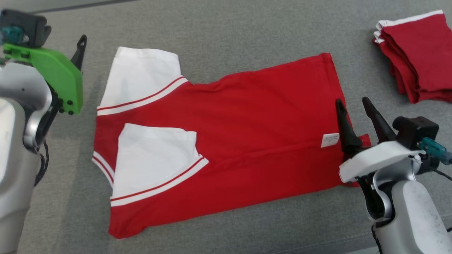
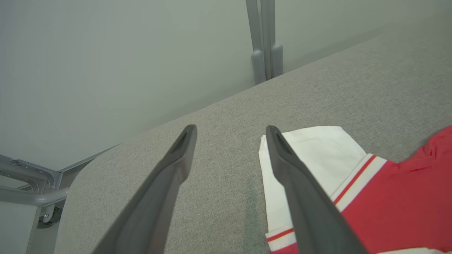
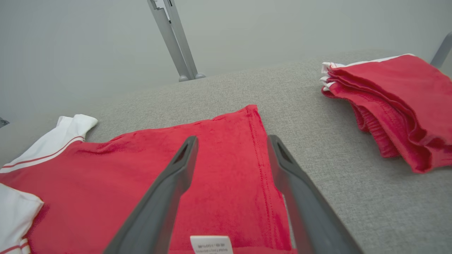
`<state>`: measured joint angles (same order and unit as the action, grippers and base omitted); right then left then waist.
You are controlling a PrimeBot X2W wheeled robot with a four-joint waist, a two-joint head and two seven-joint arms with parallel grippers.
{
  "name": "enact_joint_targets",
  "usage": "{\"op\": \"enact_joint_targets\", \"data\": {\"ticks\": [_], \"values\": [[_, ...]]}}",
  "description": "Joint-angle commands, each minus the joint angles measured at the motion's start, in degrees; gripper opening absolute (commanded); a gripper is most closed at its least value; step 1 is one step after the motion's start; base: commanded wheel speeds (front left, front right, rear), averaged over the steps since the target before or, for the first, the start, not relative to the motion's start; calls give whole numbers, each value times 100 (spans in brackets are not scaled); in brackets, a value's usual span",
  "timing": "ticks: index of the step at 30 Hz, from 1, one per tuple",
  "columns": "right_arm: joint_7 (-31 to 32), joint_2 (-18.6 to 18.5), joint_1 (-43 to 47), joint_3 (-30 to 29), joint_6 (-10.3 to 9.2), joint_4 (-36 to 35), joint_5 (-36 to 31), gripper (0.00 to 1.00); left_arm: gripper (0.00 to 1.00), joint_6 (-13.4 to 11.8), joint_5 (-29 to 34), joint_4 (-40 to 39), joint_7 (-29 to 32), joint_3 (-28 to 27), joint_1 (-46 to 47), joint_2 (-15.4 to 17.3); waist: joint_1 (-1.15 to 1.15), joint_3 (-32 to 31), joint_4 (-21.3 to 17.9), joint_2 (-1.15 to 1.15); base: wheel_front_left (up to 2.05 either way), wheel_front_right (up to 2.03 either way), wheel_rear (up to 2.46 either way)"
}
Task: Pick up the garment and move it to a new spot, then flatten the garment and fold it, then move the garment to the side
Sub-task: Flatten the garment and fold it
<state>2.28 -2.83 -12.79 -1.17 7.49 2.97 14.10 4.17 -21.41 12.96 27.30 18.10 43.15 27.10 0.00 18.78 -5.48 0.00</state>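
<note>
On the grey surface [image 1: 226,28], the garment [image 1: 254,134] lies flat across the middle. It is a red shirt with white sleeves, its sleeve end to the left and its hem to the right. One white sleeve [image 1: 155,158] lies folded in on top of the red body on the near side. The other white sleeve [image 1: 144,70] sticks out at the far left. A small white label [image 1: 329,140] shows on the red cloth near the hem.

The left end effector [image 2: 229,131] is at the left of the garment, just beside the far sleeve. Its two dark fingers are spread wide with nothing between them.

The right end effector [image 1: 352,101] is at the hem on the right, just beside the label. Its fingers are also spread wide and grip nothing. Whether its fingertips touch the cloth cannot be told.

At the far right, well apart from the garment, sits a stack of folded red garments [image 1: 420,56] with white trim.
</note>
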Motion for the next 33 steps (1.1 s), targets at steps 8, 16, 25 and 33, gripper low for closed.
{"op": "enact_joint_targets", "data": {"ticks": [8,16,25,33], "values": [[-322,-9,-765,413,0,206,45,100,100,187,-494,775,802,-126,883,236,0,1266,-1019,0,0,0,0],[-522,-7,-1028,489,0,347,55,100,100,238,-714,1083,990,-174,808,495,0,1430,-1181,0,0,0,0],[-617,-8,-1107,557,0,424,105,100,78,113,-728,1144,1106,-142,534,613,0,1427,-1227,0,0,0,0],[-452,-66,-1245,445,0,268,-159,100,0,168,-888,907,1237,-70,469,579,0,1291,-1087,0,0,0,0]]}}
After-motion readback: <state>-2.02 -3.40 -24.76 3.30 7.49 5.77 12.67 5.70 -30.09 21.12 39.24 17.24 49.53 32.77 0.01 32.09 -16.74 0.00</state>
